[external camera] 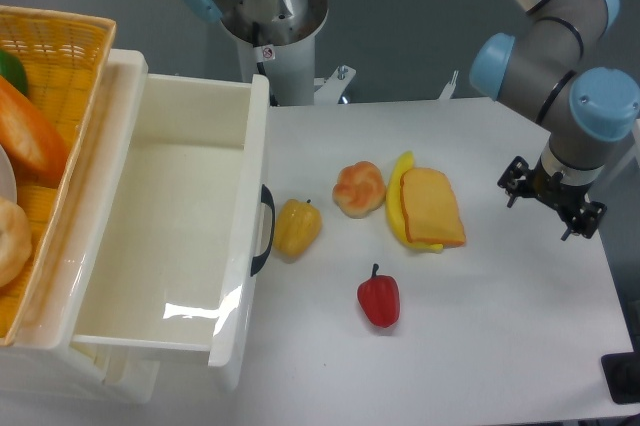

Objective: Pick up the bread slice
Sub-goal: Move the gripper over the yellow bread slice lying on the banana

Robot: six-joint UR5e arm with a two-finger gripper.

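White worktop (pixel 500 346) carries a large white bin (pixel 170 246) at its left side, with nothing showing inside it. Beside the bin, a wicker basket (pixel 60 36) holds bread-like pieces and something green. Near the middle, the bread slice (pixel 432 206) lies flat, overlapping a banana (pixel 398 201). Well to its right hangs the tool (pixel 552 201); whether its fingers are apart cannot be told.

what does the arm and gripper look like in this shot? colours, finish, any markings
Silver-grey metal tube links with rounded grey joint housings capped in light blue. The arm ends in a small black gripper with thin dark fingers. The pale grey base column carries a small red-and-white sticker. No loose cables visible.
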